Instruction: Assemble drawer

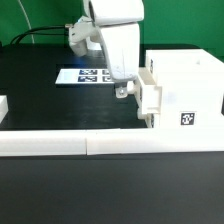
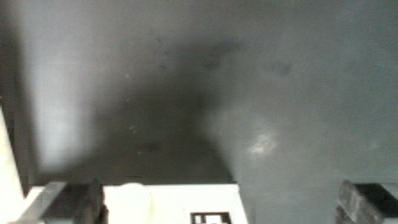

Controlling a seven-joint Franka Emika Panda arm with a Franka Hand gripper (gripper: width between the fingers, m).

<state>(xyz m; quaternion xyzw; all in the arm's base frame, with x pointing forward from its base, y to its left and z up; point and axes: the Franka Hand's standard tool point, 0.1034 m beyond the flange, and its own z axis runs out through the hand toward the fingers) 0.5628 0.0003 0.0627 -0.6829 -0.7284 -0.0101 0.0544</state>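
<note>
The white drawer housing [image 1: 185,80] stands at the exterior view's right, with a square marker on its near face. A small white tray [image 1: 150,97] sticks out of the housing's open side toward the exterior view's left. My gripper [image 1: 124,88] hangs right at the tray's outer end. In the wrist view my gripper [image 2: 222,206] is open, its two dark fingers [image 2: 71,205] far apart. The white tray [image 2: 169,204] with a marker lies between them, close to one finger and well clear of the other. A second tray is not clearly in view.
The marker board [image 1: 84,75] lies flat on the black table behind the arm. A long low white border wall [image 1: 90,144] runs along the front. A small white piece [image 1: 3,106] shows at the exterior view's left edge.
</note>
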